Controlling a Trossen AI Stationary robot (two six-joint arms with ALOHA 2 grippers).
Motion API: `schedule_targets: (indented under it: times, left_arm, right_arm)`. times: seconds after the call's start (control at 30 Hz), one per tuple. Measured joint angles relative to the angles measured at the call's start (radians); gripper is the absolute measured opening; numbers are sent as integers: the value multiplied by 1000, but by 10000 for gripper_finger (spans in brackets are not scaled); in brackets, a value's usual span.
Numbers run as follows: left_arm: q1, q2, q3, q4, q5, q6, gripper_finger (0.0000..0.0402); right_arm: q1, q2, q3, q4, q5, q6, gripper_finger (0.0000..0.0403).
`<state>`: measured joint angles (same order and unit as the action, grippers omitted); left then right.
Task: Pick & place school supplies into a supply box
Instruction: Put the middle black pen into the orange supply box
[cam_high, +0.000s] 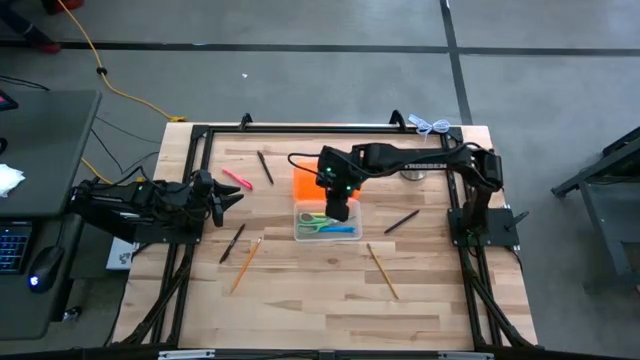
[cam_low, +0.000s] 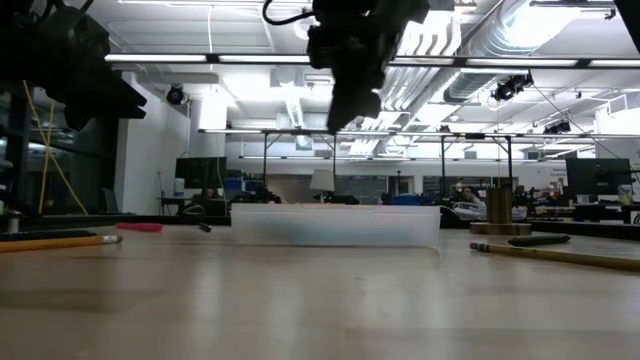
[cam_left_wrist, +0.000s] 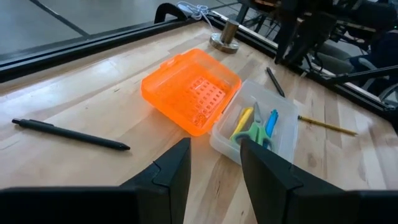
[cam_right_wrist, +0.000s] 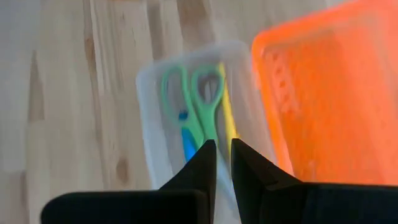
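The clear supply box lies mid-table with its orange lid folded open on the far side. In the box lie green-handled scissors, a blue pen and a yellow pen. My right gripper hangs above the box, pointing steeply down. Its fingers are almost together, with only a narrow slit and nothing between them. My left gripper waits open at the table's left, well short of the box and holding nothing. Other school supplies lie loose on the table.
On the wood lie a pink pen, black pens and two pencils. A silver metal object stands at the far side, right of the lid. A black frame borders the table.
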<state>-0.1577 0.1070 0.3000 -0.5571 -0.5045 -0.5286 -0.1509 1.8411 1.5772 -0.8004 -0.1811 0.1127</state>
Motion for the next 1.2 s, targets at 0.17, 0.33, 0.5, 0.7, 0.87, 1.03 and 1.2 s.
schedule_targets:
  times: [0.17,0.33,0.5,0.7,0.87,1.03,1.2]
  left_arm:
    - [0,0,0,-8,0,-1,170]
    - [0,0,-1,-25,4,-3,170]
    - [0,0,-1,-31,5,-3,170]
    - [0,0,-1,-45,6,-4,170]
    - [0,0,-1,-45,6,-3,170]
    - [0,0,-1,-47,6,-3,170]
    - [0,0,-1,-53,7,-3,170]
  right_arm:
    - [15,-31,0,-99,-4,-8,25]
    - [40,-68,0,-193,8,-26,30]
    - [64,-116,0,-266,18,-35,30]
    - [86,-178,-6,-387,67,-35,30]
    - [110,-227,-6,-469,109,-35,30]
    - [134,-266,-6,-530,162,-35,29]
    - [152,-279,-6,-629,202,-35,26]
